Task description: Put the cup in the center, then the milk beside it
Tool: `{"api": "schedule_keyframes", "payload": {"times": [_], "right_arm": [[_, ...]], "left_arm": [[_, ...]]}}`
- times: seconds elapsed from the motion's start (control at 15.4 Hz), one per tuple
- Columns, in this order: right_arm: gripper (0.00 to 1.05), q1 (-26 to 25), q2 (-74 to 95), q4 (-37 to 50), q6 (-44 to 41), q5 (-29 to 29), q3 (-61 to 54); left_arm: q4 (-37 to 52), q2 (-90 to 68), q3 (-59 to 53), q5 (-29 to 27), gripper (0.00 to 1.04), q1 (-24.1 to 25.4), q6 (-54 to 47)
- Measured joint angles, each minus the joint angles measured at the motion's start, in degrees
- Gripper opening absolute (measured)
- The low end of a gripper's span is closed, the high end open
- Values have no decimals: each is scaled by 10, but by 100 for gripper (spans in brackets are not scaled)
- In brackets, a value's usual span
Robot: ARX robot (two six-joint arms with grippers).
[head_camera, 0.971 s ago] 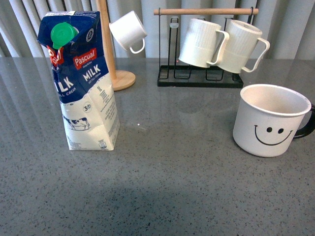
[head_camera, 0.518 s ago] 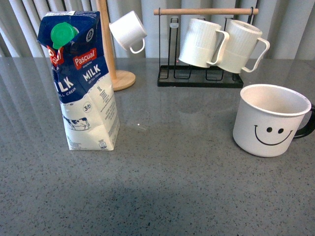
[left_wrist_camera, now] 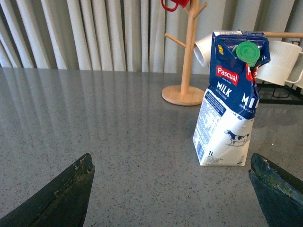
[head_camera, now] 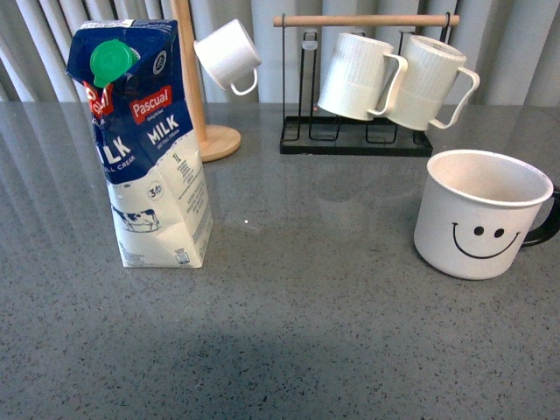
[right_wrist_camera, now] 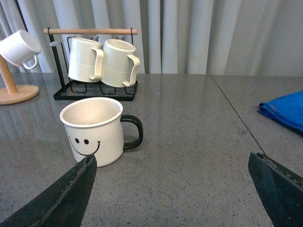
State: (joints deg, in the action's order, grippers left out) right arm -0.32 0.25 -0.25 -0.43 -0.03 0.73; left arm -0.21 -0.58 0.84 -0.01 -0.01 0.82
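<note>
Front view: you have no change to record over the last second. The cup (head_camera: 479, 214) stands upright at the right side of the table (head_camera: 306, 350), smiley toward the camera. The milk (head_camera: 149, 149) stands upright at the left, well apart from the cup, and the centre between them is bare. Neither arm appears here, so in my judgement the task has not started and the first step, taking the cup, lies ahead of you. Left wrist view: the left gripper (left_wrist_camera: 170, 163) has its fingers spread wide with nothing between them. It faces the milk, which stands ahead near one finger, untouched. This view alone shows a red item (left_wrist_camera: 173, 4) hanging at the top of the wooden mug tree (left_wrist_camera: 189, 52). Right wrist view: the right gripper (right_wrist_camera: 170, 163) is likewise spread wide and empty. The cup stands ahead near one finger, apart from it, with its black handle turned toward the gap. Only here do you see a blue cloth (right_wrist_camera: 284, 109) lying further out on the table. You also see the handle in full, which the front view cuts off at its edge.
</note>
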Motion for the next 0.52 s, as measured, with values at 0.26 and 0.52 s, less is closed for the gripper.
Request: {"api": "schedule_keyframes", "payload": {"times": [0.26, 0.52], "right_arm": [[98, 0, 0, 0, 0, 0, 0], [98, -7, 16, 23, 30, -17, 0]], "left_arm": [[0, 0, 0, 0, 98, 0, 0], [0, 0, 0, 0, 98, 0, 0]]}}
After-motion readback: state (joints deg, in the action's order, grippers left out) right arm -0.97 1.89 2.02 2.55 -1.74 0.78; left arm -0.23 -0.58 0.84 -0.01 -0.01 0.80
